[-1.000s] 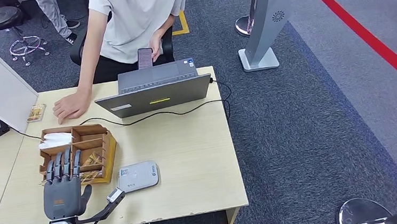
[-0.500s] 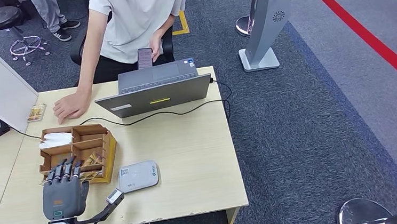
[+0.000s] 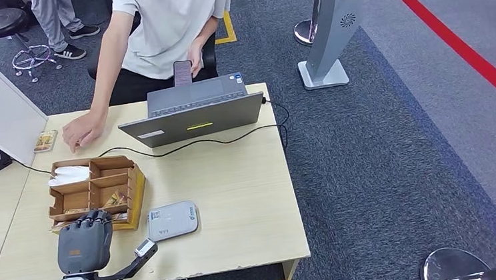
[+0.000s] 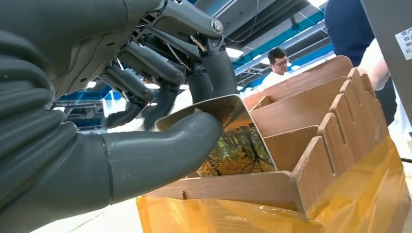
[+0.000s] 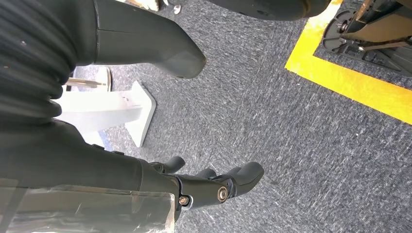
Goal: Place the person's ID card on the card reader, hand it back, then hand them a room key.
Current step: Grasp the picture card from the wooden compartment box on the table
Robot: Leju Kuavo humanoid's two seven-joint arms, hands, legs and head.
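Room key now pinched by left hand fingers, earlier spread flat over wooden box.

You are getting almost no legible text from these views. The card reader on the table is showing a small label and a green mark, too small to read. A white label at the edge of the left wrist view is carrying printed characters, partly cut off and not readable. The grey pillar is displaying a round swirl emblem, without words.
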